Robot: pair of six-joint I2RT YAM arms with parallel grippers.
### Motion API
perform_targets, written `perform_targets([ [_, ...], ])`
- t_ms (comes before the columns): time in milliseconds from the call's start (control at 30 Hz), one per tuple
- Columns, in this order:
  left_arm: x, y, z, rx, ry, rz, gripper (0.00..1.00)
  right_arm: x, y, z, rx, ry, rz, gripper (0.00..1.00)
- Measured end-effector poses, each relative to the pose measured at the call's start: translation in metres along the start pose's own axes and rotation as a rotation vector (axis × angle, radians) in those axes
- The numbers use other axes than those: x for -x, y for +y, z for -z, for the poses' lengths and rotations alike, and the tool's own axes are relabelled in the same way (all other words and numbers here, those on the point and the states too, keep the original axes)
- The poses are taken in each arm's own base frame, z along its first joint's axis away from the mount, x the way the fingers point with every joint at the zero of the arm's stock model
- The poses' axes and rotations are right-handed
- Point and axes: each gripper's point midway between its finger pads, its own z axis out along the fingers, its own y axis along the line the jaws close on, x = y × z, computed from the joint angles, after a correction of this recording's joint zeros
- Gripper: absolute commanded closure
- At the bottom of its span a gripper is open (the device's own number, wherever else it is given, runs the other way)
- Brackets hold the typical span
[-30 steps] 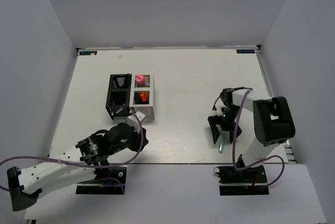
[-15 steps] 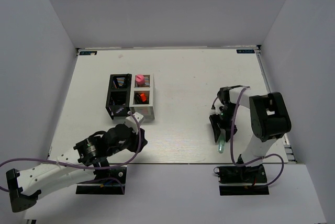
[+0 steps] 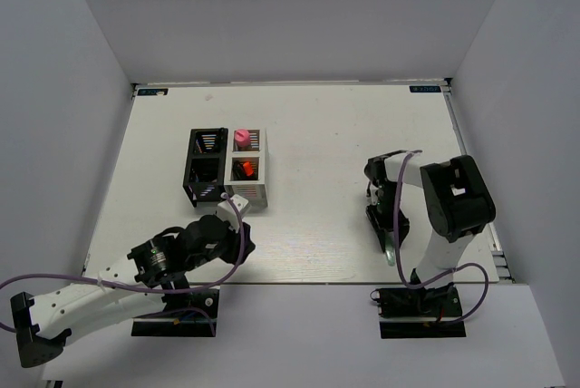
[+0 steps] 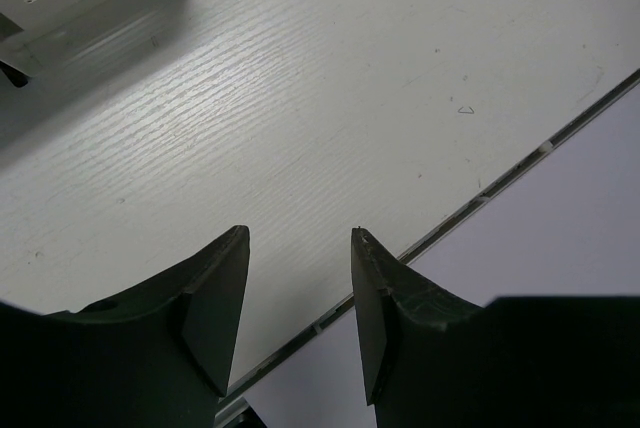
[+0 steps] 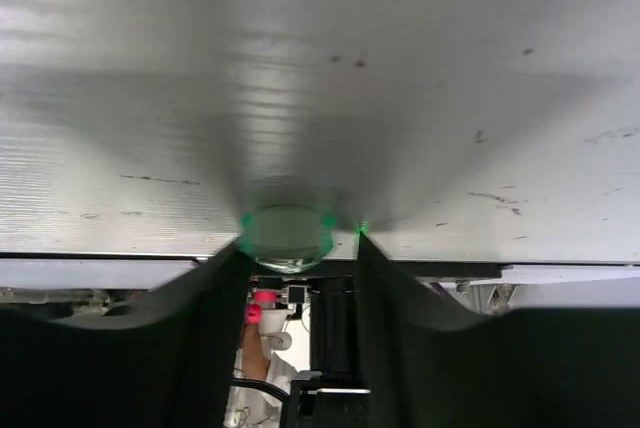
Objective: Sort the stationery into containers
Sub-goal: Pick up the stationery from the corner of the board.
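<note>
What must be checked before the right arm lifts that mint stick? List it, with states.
1. Mint stick sits between the right gripper fingers: ok.
2. Fingers clamped firmly on it: cannot tell.
3. Left gripper open and empty: ok.
4. Left gripper away from the right arm: ok.
5. White organizer and black organizer upright, side by side: ok.
6. Free room in the black organizer: cannot tell.
</note>
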Motion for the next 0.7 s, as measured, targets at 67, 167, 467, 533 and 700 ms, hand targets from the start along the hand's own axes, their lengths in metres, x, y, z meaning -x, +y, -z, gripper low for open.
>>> perform_targets([
  [67, 0.000, 0.000, 0.000, 0.000, 0.001, 0.000, 0.44, -0.001, 0.001, 0.000, -0.008, -0.003, 0.004, 0.64],
  [167, 0.000, 0.000, 0.000, 0.000, 0.002, 0.000, 0.44, -0.003, 0.001, -0.001, -0.017, -0.010, 0.002, 0.81],
  [467, -0.002, 0.001, 0.002, 0.001, 0.003, 0.006, 0.44, -0.004, 0.005, -0.001, 0.011, -0.041, 0.009, 1.00],
  [533, -0.002, 0.002, 0.002, 0.003, 0.007, 0.005, 0.44, -0.001, 0.011, 0.001, 0.056, -0.070, 0.034, 1.00],
  [700, -0.001, 0.008, 0.008, 0.035, 0.002, -0.001, 0.44, 0.041, 0.043, 0.038, 0.214, -0.343, 0.170, 1.00],
])
